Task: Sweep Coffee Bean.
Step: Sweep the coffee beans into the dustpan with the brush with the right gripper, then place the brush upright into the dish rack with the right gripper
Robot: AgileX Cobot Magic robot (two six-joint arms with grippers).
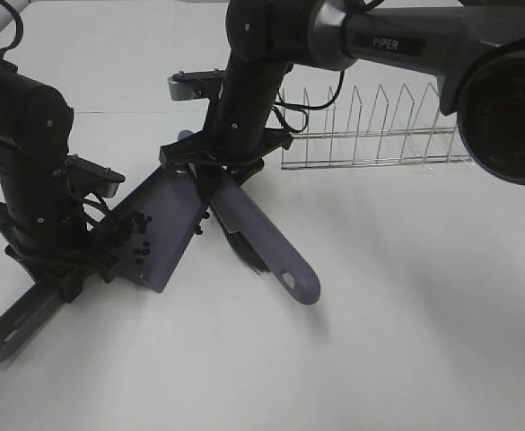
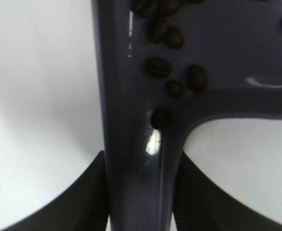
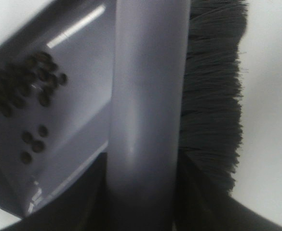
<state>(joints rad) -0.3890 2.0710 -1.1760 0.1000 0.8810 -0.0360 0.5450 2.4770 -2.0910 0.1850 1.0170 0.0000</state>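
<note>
The grey dustpan [image 1: 168,220] lies on the white table, and my left gripper [image 1: 69,269] is shut on its handle [image 2: 141,163]. Several coffee beans [image 1: 132,235] lie in the pan towards the handle end; they show close up in the left wrist view [image 2: 174,77]. A couple of beans [image 1: 197,229] lie on the table by the pan's right edge. My right gripper [image 1: 215,175] is shut on the grey brush [image 1: 262,242] beside the pan. Its handle [image 3: 145,110] and black bristles [image 3: 213,96] fill the right wrist view, with the pan [image 3: 78,62] and beans [image 3: 34,91] behind.
A wire dish rack [image 1: 370,135] stands at the back right, just behind the right arm. The brush's handle end [image 1: 300,283] points to the front right. The dustpan's handle end [image 1: 11,334] reaches towards the front left.
</note>
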